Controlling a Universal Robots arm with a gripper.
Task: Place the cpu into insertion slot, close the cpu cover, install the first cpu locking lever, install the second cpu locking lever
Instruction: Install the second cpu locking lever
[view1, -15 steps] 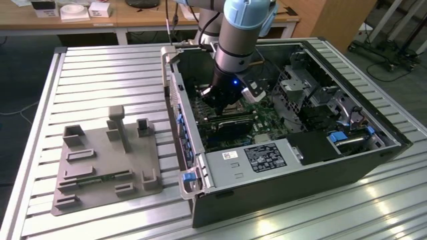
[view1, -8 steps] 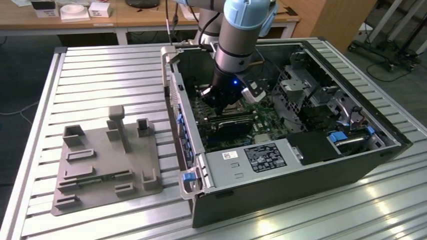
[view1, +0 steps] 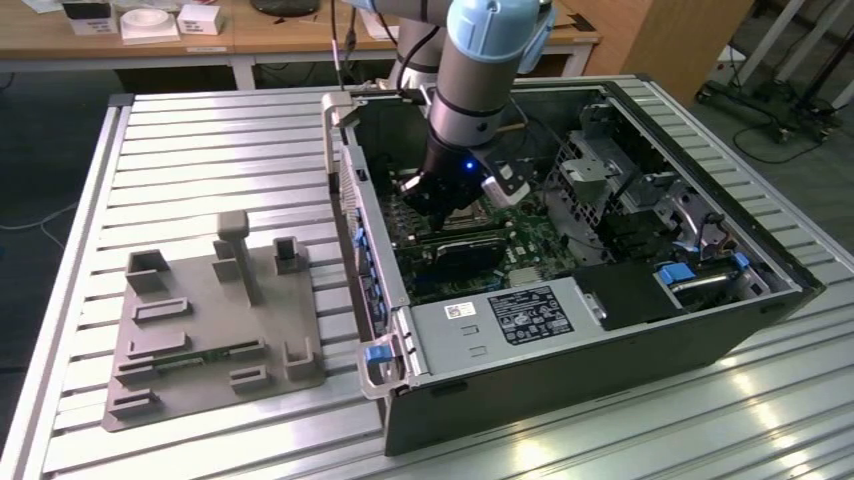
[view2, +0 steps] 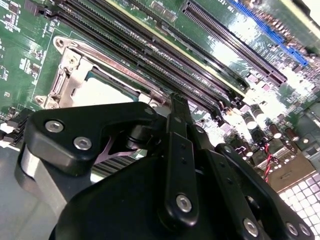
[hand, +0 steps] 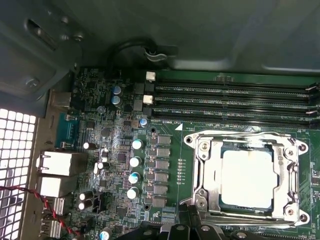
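Fingers (view2: 179, 107) of your arm sit low inside the open computer case (view1: 747, 330), just above the motherboard (hand: 120, 150). In the second wrist view they appear pressed together into one narrow black tip with nothing between them, and that tip ends right at the near edge of the socket. In the first wrist view the black finger ends (hand: 192, 227) show at the socket's lower rim.

The cpu (hand: 248, 178) lies flat in the insertion slot just beyond the fingers, its pale metal top facing up; it also shows in the second wrist view (view2: 102, 91). The cpu cover (hand: 210, 172) lies down around it as a silver frame, its open centre showing the chip. You cannot tell from these views whether either locking lever is latched.

Memory slots (hand: 230, 100) run in dark rows on the far side of the socket from the fingers. In the exterior view the case stands on a slatted metal desk (view1: 200, 150), with a grey fixture plate (view1: 200, 330) well apart from the fingers.
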